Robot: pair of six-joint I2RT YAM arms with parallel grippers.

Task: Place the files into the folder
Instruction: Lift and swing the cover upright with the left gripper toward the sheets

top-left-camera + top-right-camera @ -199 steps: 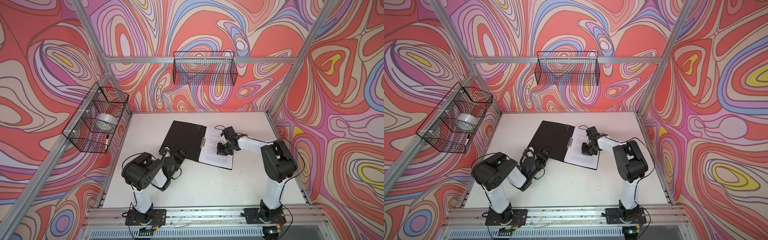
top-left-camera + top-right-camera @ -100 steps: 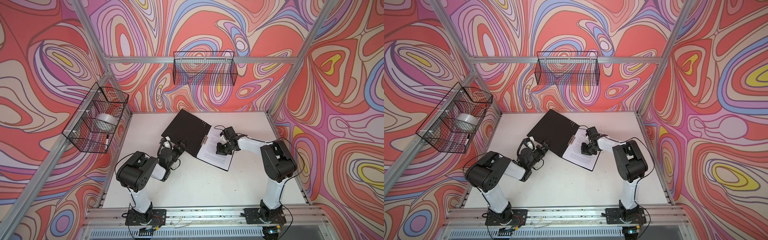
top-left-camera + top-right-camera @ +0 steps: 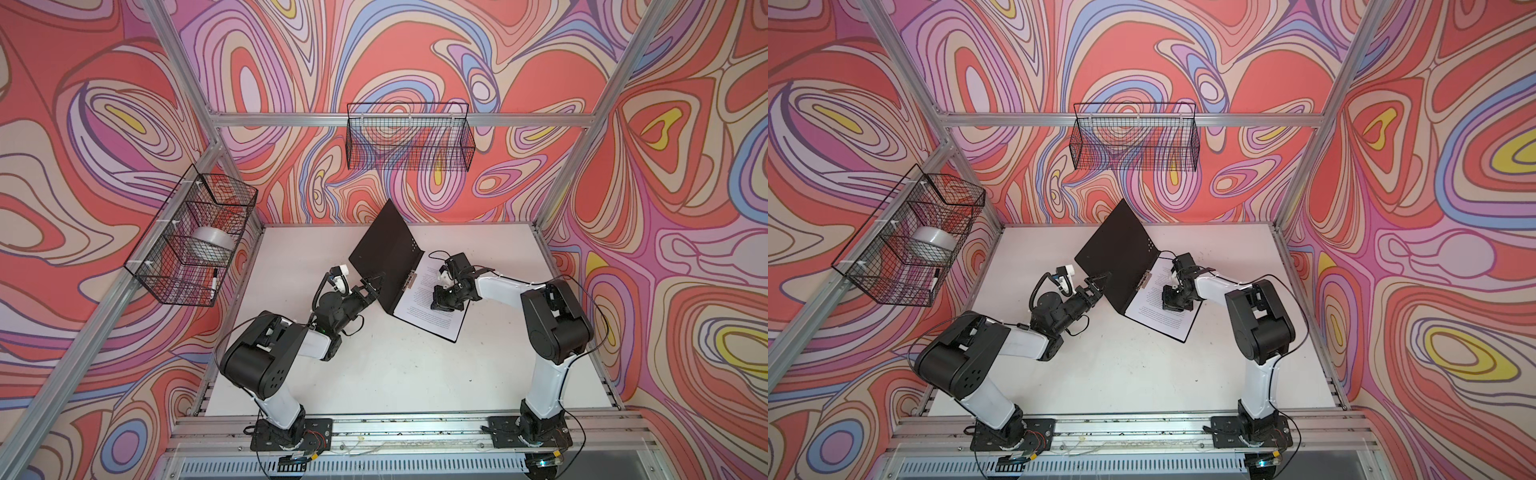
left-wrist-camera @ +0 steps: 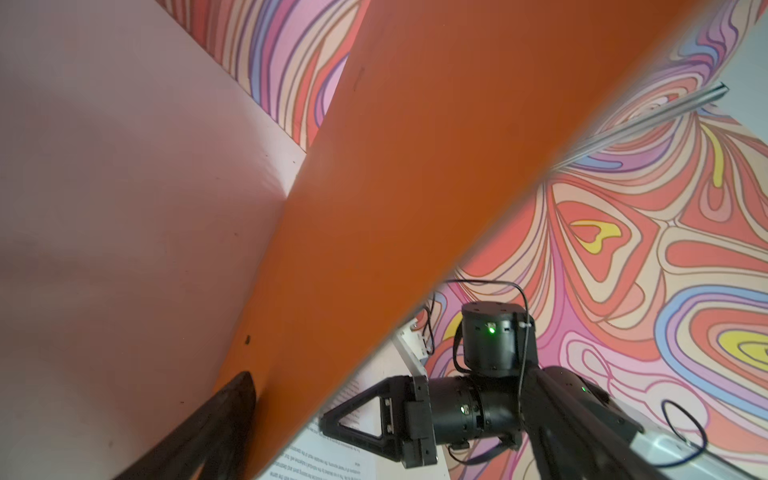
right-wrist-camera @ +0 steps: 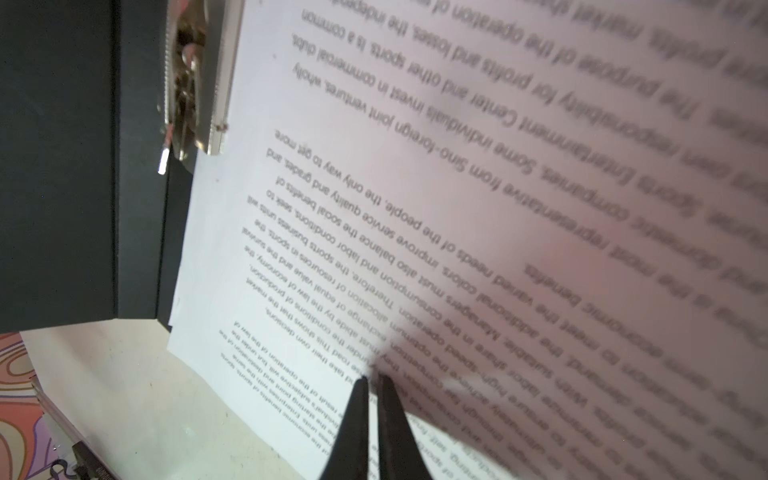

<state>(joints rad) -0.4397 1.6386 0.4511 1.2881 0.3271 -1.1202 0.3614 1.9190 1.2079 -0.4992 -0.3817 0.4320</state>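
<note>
Both top views look down on the table (image 3: 395, 374); wrist views sit near the folder (image 4: 415, 166).

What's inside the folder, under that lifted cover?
White printed files lie on the folder's flat half beside a metal clip, the right hand's tips on them. Sheet count and the board beneath are hidden.
</note>
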